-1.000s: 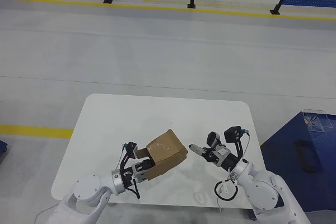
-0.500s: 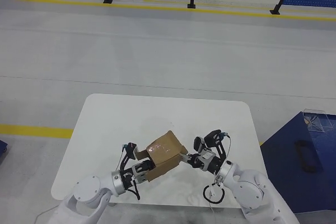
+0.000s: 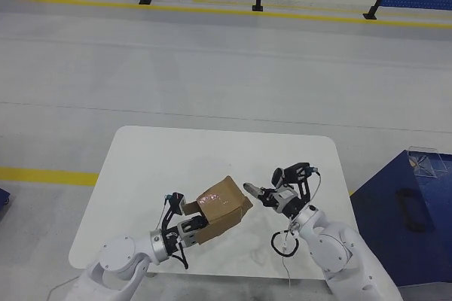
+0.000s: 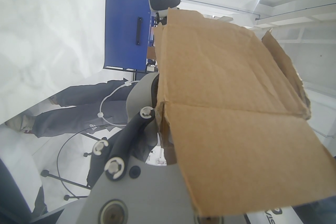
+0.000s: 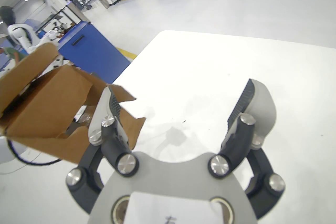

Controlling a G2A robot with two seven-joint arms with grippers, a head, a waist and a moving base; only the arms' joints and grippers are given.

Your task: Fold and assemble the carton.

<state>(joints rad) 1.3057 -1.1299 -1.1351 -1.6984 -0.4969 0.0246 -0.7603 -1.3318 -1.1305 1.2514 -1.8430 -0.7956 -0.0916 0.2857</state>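
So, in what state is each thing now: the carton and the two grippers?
Carton: partly formed, tilted, one end open with its flaps unfolded.
Left gripper: jaws shut on the carton.
Right gripper: jaws open, empty, beside the carton's open end.

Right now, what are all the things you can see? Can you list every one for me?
carton: one, brown cardboard, over the front part of the table, some flaps not folded shut yet
table: one, white, in the middle of the floor
blue cabinets: two, blue, on the floor, one at each side of the table
clear holder: one, see-through, on top of the right cabinet
yellow lines: two, yellow, painted on the floor, one far off, one passing by the table
left hand: one, black and grey, closed on the carton's near end
right hand: one, black and grey, open, at the carton's other end with one finger by a flap
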